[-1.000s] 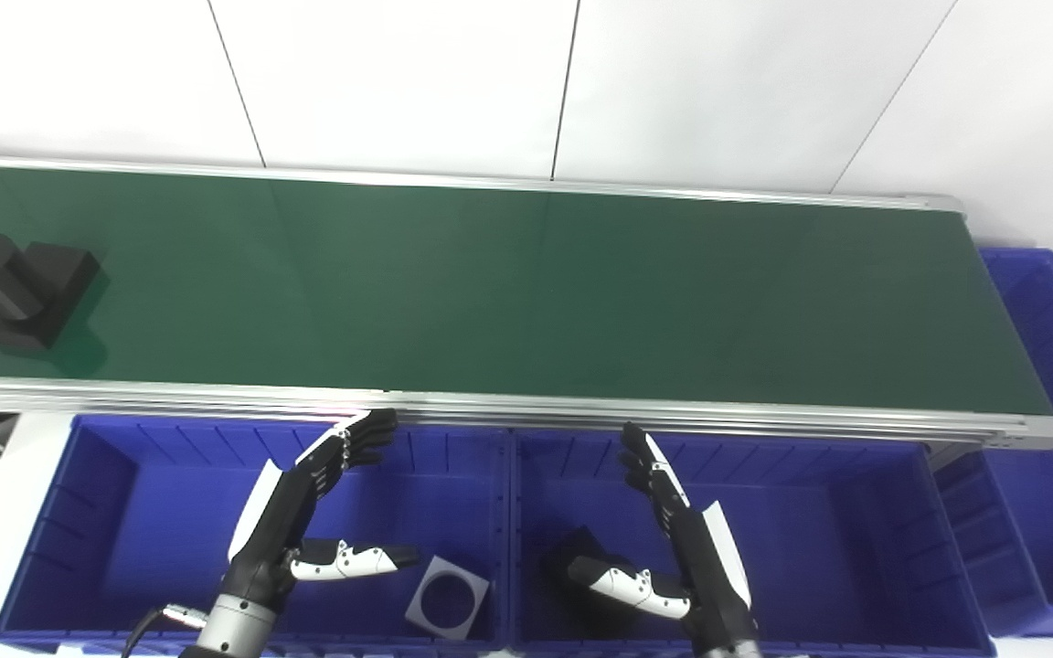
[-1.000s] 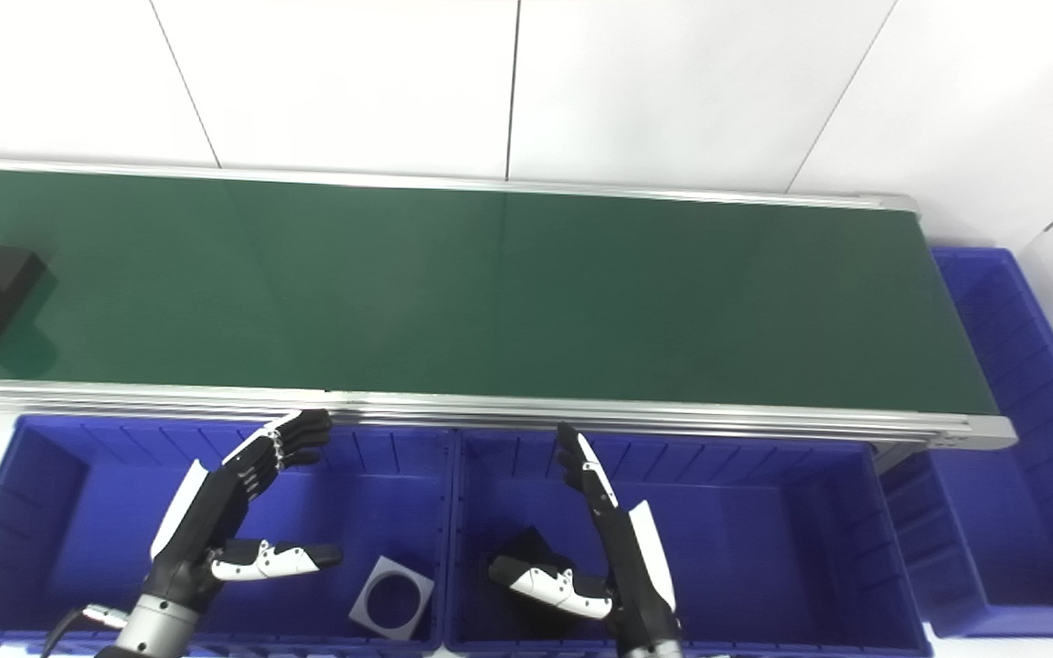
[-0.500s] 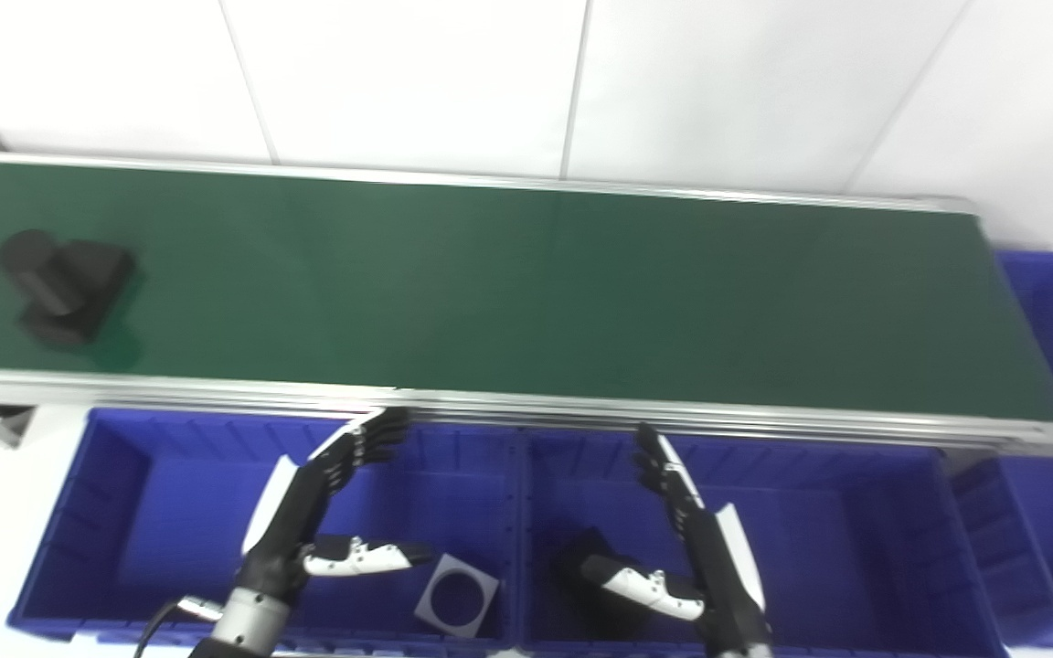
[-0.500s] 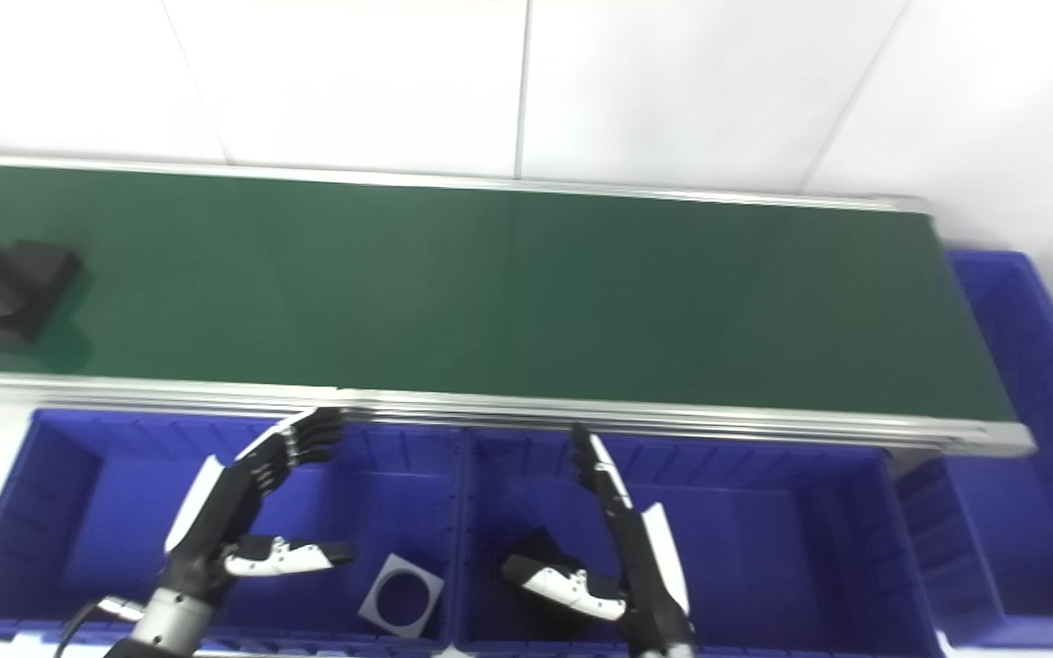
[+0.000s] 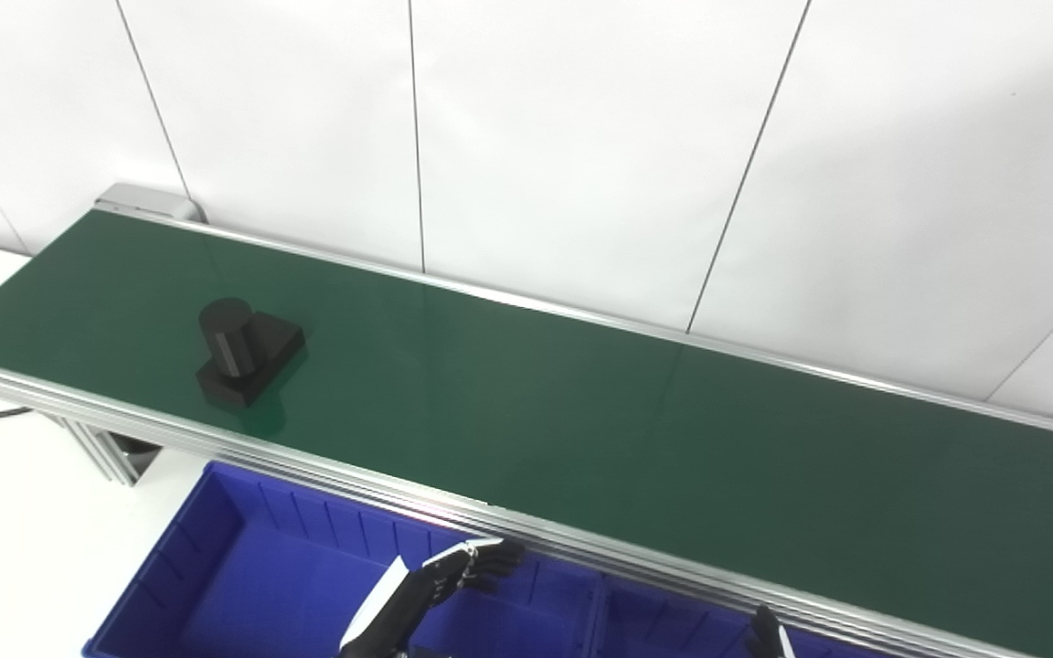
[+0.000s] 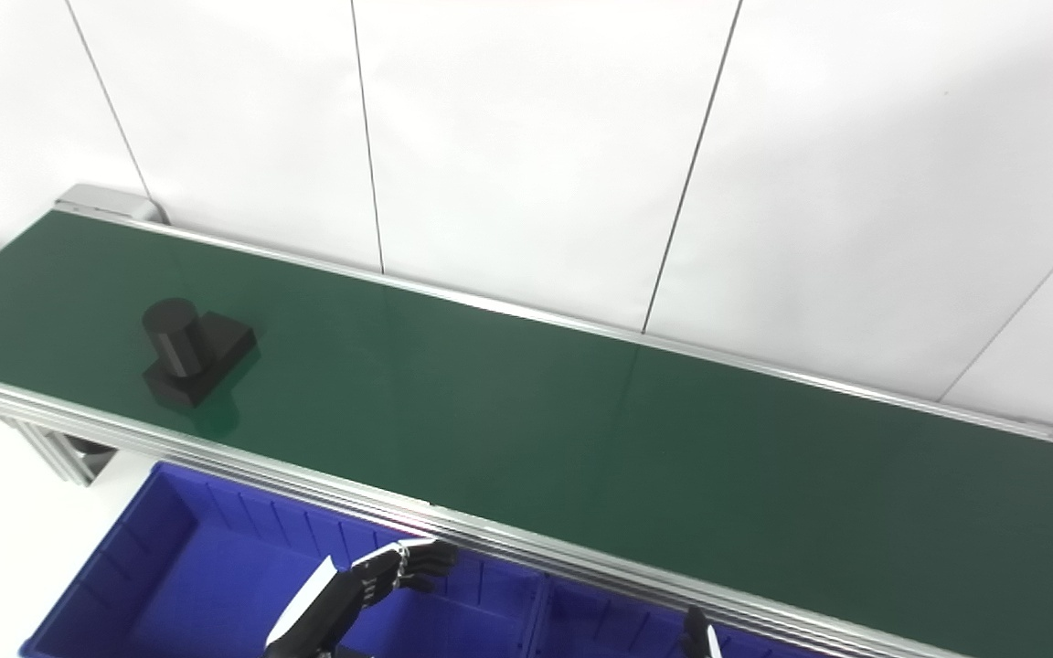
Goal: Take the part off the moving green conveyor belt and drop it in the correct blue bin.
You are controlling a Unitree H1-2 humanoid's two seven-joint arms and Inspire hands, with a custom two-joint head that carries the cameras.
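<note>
A black part (image 5: 243,352), a square block with a round cylinder standing on it, lies on the green conveyor belt (image 5: 581,429) toward its left end, near the front rail. My left hand (image 5: 435,594) shows at the bottom edge over the left blue bin (image 5: 216,567). Its fingers are stretched out and hold nothing, well to the right of and below the part. Of my right hand (image 5: 767,637) only fingertips poke up at the bottom edge over the second blue bin (image 5: 664,631). The rest of that hand is out of frame.
The belt's aluminium front rail (image 5: 325,471) runs between the bins and the belt. A white tiled wall (image 5: 581,137) stands behind the belt. A white tabletop (image 5: 24,530) and the conveyor's leg (image 5: 111,452) lie at the left.
The camera has tilted up and to the left, so the whole picture shifted and the hands dropped to the bottom edge. The part has ridden the belt rightward, closer to the left hand.
</note>
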